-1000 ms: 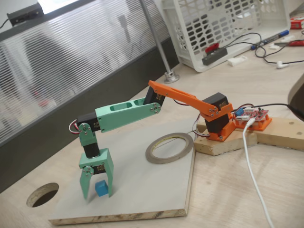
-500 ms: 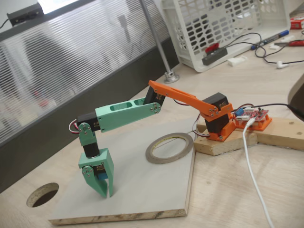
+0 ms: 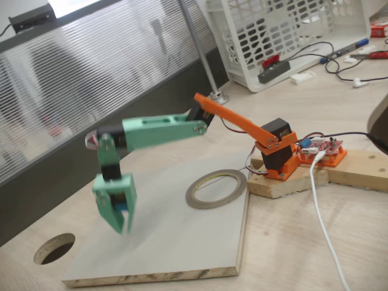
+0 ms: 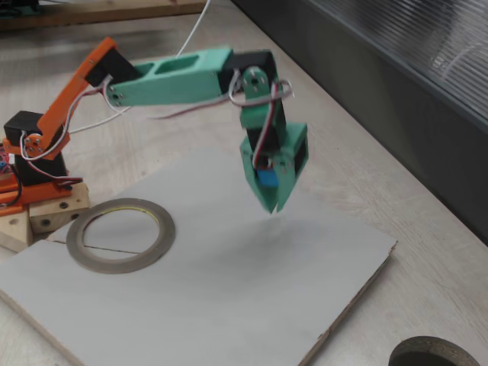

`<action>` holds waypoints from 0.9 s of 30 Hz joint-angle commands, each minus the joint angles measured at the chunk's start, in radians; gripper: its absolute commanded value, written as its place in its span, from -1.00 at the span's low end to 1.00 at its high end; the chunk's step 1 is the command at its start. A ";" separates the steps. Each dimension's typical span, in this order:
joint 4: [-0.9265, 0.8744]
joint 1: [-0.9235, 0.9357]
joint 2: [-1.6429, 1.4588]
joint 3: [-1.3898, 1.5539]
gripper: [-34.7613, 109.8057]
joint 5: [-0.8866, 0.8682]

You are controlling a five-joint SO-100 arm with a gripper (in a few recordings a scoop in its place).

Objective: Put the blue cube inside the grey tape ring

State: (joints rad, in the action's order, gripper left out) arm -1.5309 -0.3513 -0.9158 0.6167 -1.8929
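The blue cube [image 4: 268, 179] is pinched between the green fingers of my gripper [image 4: 273, 200] and hangs clear above the grey board [image 4: 229, 290]. In a fixed view the gripper [image 3: 121, 225] is blurred by motion, with a sliver of the blue cube [image 3: 122, 209] showing between the fingers, over the left part of the grey board [image 3: 176, 242]. The grey tape ring [image 3: 216, 188] lies flat near the board's right edge, close to the orange arm base [image 3: 279, 159]. In the other fixed view the grey tape ring [image 4: 120, 235] rests at the board's left, well apart from the gripper.
A dark round hole [image 3: 54, 248] is cut in the wooden tabletop left of the board, seen also as the round hole [image 4: 431, 354]. A white cable [image 3: 318, 206] runs past the base. A white basket [image 3: 285, 36] stands at the back.
The gripper closed on the blue cube, then lifted it off the board; the arm now sits higher and is blurred with motion.
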 commanded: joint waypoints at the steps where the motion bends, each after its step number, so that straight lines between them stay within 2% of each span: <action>1: -0.006 0.023 -0.224 0.074 -0.53 -0.008; 10: 0.008 0.121 -0.644 0.724 -0.53 -0.011; 17: 0.011 0.322 -0.948 1.170 -0.53 0.000; 21: 0.011 0.370 -1.049 1.355 -0.53 0.000; 27: 0.011 0.419 -1.120 1.474 -0.53 0.002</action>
State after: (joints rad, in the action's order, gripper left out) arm -1.5248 0.0291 -1.9804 2.0540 -1.8883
